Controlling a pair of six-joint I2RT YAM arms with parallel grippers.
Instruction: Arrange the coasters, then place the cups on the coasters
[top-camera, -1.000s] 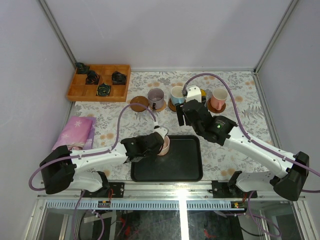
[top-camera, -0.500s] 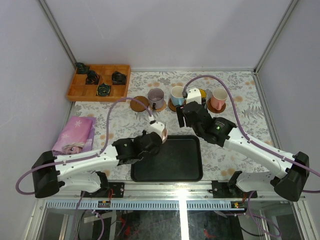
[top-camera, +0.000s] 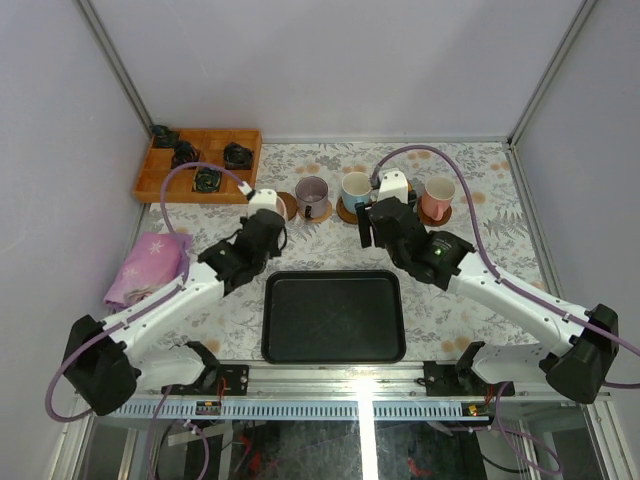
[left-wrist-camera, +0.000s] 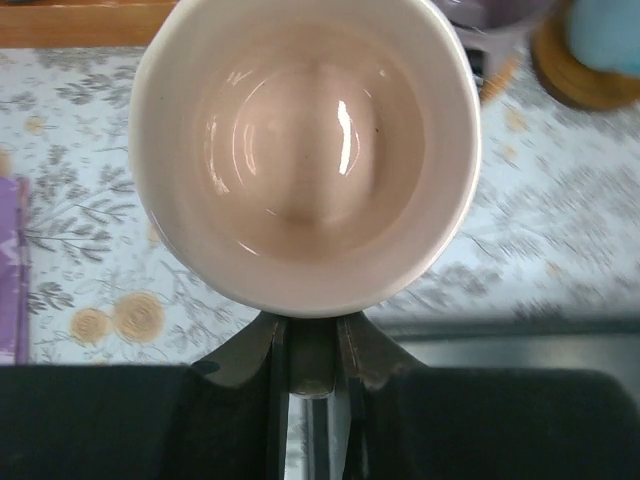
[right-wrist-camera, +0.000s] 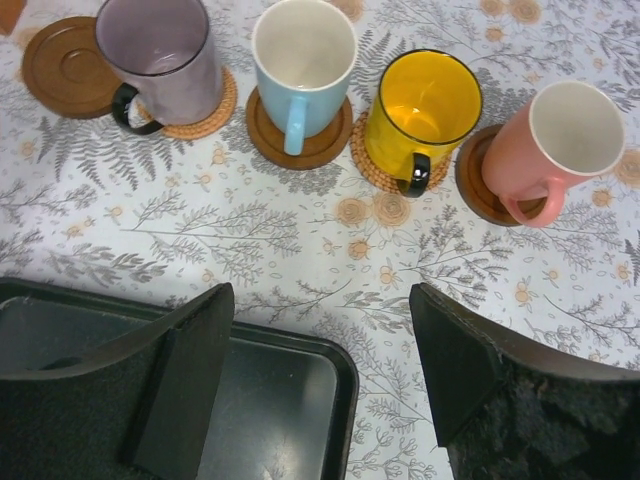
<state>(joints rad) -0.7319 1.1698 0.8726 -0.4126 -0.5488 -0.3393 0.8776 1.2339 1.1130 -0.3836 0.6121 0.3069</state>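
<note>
Since only the dark wooden round coaster at the row's left end lies bare, the last placement appears to be in hand. The left gripper holds the peach-pink handled cup with a pale inside aloft near that coaster, jaws nearly together, pinched on the cup's handle. The next move likely calls for centring it over the coaster, then lowering gently. The right gripper hovers behind the black rectangular tray, jaws wide apart, holding nothing.

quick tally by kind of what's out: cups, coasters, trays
cups: 5 (mauve cup, light blue cup, yellow cup, salmon cup, peach cup in the left gripper)
coasters: 5 (four under cups, bare coaster)
black tray: 1
total: 11
</note>
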